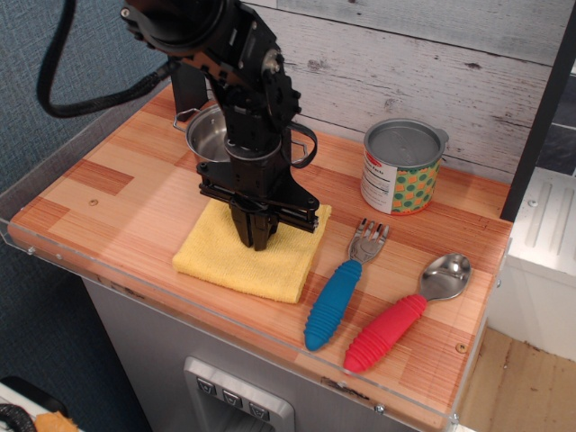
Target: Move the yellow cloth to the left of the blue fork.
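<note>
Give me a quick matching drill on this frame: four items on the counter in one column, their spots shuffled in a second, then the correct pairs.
Items:
1. yellow cloth
2. blue fork
3. red-handled spoon
4. steel pot

Spots:
A. farthest right, near the counter's front edge
B. at the back, behind the arm
C. directly under the gripper, left of the fork
D. between the cloth and the spoon

Pairs: 1-C, 2-D, 3-A, 4-B
</note>
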{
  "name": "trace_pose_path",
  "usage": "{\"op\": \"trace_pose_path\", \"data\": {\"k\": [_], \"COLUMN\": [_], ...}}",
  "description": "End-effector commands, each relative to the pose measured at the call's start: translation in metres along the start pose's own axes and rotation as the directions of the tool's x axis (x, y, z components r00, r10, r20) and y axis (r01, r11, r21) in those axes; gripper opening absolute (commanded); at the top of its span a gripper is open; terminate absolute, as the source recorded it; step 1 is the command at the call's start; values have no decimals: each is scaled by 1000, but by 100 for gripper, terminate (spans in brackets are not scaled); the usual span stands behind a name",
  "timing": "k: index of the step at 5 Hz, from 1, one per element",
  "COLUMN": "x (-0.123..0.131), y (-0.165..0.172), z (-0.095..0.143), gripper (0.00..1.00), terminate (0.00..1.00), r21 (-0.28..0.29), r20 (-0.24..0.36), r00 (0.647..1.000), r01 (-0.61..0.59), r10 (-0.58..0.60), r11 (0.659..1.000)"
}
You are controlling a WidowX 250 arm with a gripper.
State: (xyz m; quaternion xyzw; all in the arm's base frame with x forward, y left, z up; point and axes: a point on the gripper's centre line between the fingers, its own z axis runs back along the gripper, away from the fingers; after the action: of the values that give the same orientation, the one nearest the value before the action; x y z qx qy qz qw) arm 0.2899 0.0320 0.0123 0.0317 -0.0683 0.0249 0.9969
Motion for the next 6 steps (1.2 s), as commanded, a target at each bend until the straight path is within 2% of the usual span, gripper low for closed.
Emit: {"op": "trace_pose_path", "data": {"k": [1,2,3,4,6], "x": [-2,-2,-2,-5,-5], "y": [9,9,8,5,8], "z": [7,8,11,18,35], "gripper": [0,0,0,100,100], "terminate": [0,0,0,0,0], "r21": [20,43,32,23,32], "r20": [10,8,14,4,41], "r00": [1000,995,989,987,989], "r01": [23,101,144,159,141], "r10": [-23,-102,-145,-160,-142], "r11": [1000,994,989,987,990]}}
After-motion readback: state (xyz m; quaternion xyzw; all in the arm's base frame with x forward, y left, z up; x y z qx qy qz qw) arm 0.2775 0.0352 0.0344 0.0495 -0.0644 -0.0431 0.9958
